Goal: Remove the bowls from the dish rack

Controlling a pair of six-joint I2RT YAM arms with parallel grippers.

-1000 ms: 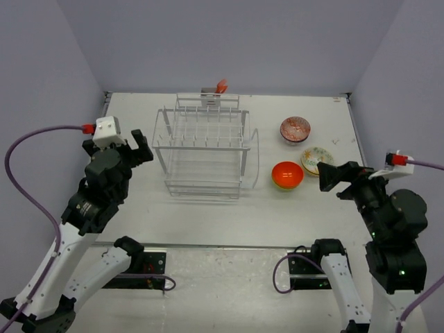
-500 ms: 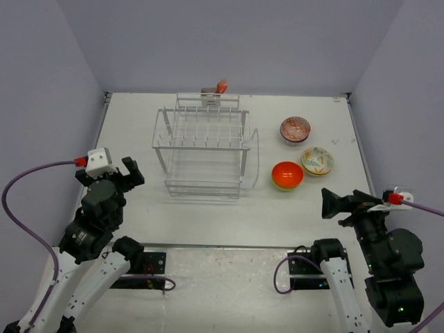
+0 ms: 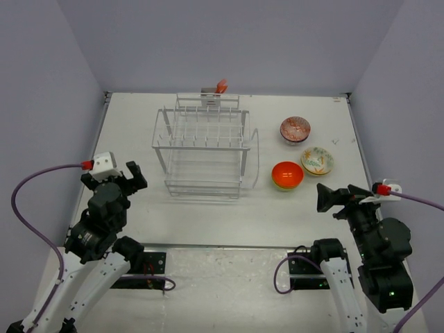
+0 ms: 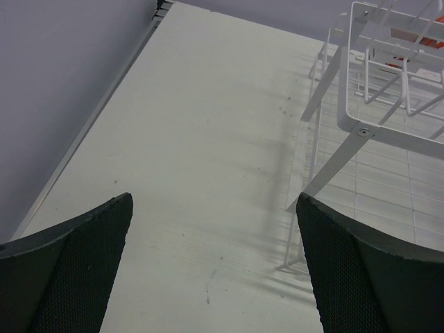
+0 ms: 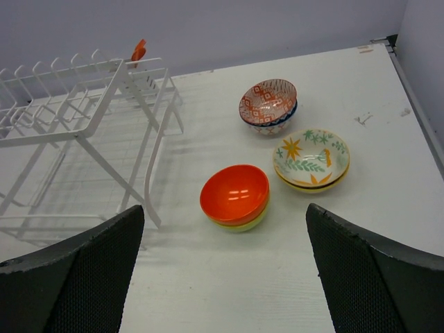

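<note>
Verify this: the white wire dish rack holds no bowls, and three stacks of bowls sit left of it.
Not left: the three stacks of bowls sit right of the white wire dish rack, as the top external view shows.

Left gripper: fingers spread, well above the table.
Dish rack: ahead and right of the left gripper, apart.
Right gripper: pointing ahead.
Orange bowl: nearest the right gripper, ahead-left.
Floral bowl: just ahead of it.
Red-patterned bowl: farthest beyond.
</note>
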